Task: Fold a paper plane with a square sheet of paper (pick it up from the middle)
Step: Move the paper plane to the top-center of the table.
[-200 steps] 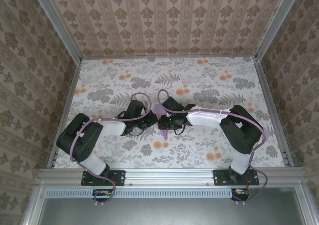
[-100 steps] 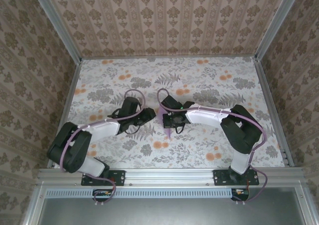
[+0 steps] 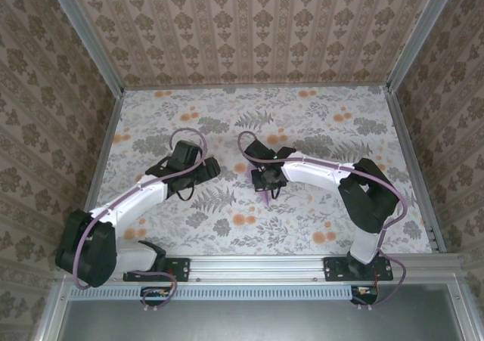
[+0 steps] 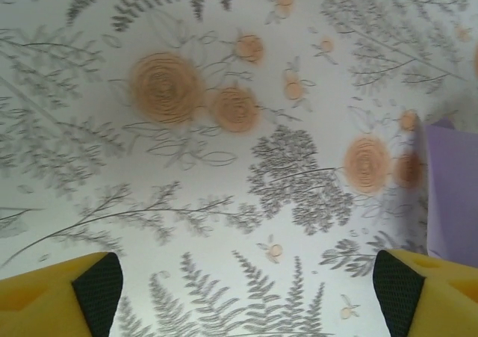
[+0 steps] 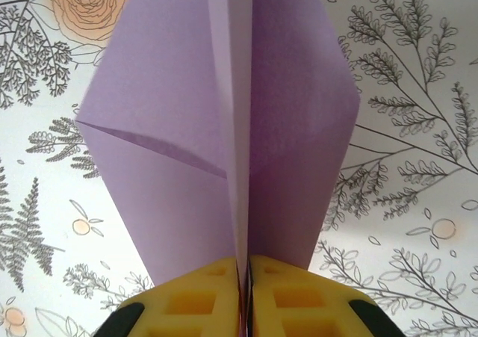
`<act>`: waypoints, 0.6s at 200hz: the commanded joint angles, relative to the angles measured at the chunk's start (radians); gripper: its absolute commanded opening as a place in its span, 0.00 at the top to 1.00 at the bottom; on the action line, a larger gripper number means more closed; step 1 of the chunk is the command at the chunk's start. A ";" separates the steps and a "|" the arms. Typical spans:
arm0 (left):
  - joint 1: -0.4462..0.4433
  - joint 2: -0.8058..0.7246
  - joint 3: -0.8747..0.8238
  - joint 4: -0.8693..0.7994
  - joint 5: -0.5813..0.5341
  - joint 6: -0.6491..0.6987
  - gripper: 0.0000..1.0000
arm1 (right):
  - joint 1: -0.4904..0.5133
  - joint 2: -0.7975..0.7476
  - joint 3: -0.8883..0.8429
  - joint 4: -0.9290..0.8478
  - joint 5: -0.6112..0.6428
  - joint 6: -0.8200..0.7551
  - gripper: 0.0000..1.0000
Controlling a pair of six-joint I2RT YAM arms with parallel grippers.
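**A:** What has changed over the last second?

**B:** The hold has passed from one arm to the other. The left gripper (image 3: 206, 167) has let go and swung off to the left. Its jaws stand wide, with nothing but the floral tabletop (image 3: 318, 122) between the yellow fingers (image 4: 52, 296).

**A:** And the paper?

**B:** The right gripper (image 5: 245, 277) has pinched shut on the paper plane (image 5: 179, 128), straight down its centre crease. Lavender flaps spread out on either side of the fingers.

**A:** Where does it sit?

**B:** Around the middle of the table, poking out on the near side of the right gripper (image 3: 265, 184). From the left wrist it is only a lavender edge at the right margin (image 4: 452, 195), well apart from those fingers. I cannot tell whether it touches the table.

**A:** What does that mean for the task?

**B:** I judge the crease is set, but the wings look too broad for a finished dart.

**A:** How are the arms posed?

**B:** The left arm is bent, its elbow out to the left of its base and its forearm slanting far and right. The right arm is bent at the right, its forearm reaching left to the centre.
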 commanded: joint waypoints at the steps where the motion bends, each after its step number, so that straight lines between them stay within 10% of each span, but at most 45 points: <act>1: 0.014 -0.027 -0.010 -0.068 -0.051 0.024 0.02 | -0.007 0.045 0.029 -0.038 0.020 -0.009 0.85; 120: 0.030 -0.035 -0.036 -0.070 -0.044 0.019 0.00 | -0.011 0.129 -0.007 0.018 -0.002 0.051 0.76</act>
